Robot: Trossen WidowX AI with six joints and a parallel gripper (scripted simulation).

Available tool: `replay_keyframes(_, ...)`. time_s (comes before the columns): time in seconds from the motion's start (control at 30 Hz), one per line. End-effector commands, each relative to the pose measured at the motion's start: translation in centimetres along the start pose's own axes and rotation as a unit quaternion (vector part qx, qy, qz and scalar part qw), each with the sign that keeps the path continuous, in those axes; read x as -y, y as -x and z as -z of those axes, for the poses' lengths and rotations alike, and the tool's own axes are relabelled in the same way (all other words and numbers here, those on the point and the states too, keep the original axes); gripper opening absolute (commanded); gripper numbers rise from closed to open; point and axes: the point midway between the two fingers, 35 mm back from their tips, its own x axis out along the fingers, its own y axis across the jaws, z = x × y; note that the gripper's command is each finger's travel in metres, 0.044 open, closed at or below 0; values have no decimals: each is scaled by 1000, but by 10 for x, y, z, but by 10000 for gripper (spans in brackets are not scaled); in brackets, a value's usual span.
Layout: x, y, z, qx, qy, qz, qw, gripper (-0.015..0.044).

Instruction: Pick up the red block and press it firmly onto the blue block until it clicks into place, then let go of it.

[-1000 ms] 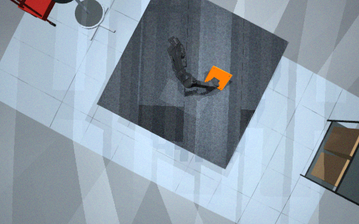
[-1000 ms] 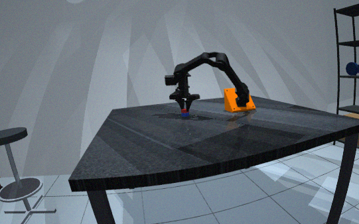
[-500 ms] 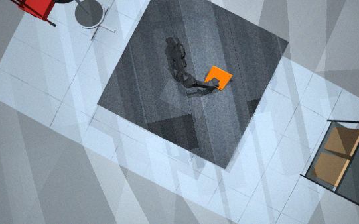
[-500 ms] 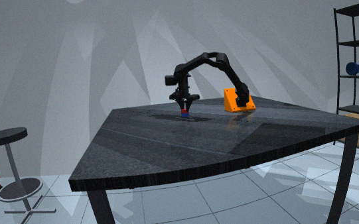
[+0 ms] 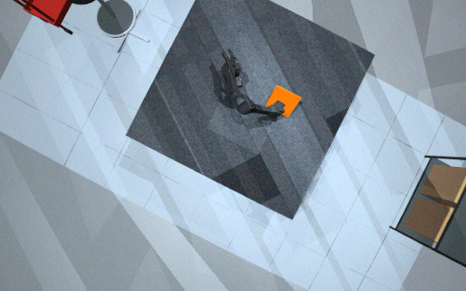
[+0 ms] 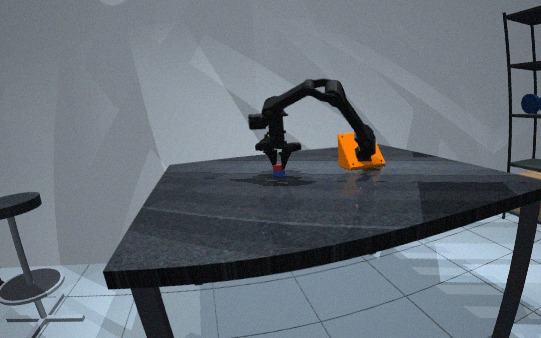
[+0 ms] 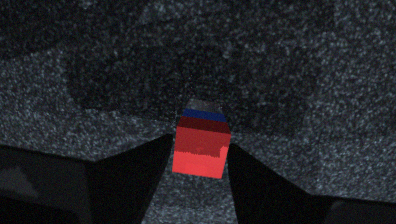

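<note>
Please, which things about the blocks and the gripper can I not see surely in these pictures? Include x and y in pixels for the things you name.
- Top view: both blocks; the black arm [image 5: 233, 83] [image 6: 315, 87] hides them.
- Exterior view: whether the small red block [image 6: 277, 167] [image 7: 202, 152] has clicked fully onto the small blue block [image 6: 279, 173] [image 7: 204, 115]; too small.
- Wrist view: the black gripper's [image 6: 279, 166] [image 7: 201, 140] upper parts, cut off by the lower edge.

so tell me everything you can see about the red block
The red block is small, boxy and plain red, possibly plastic, with a brighter patch on its upper face. It sits level on top of the blue block, roughly lined up. The open gripper's fingers flank it; whether either touches it, or it has clicked in, I can't tell.
</note>
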Motion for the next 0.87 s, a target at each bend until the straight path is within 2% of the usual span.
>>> replay_keyframes(0.0,0,0,0,0,1,0,1000,220)
replay_keyframes(0.17,2,9,-1,0,0,2,1000,220)
replay_keyframes(0.37,4,85,0,-1,-5,2,1000,220)
replay_keyframes(0.43,1,100,1,0,-3,-1,1000,220)
replay_keyframes(0.83,4,102,-3,0,-2,-1,1000,220)
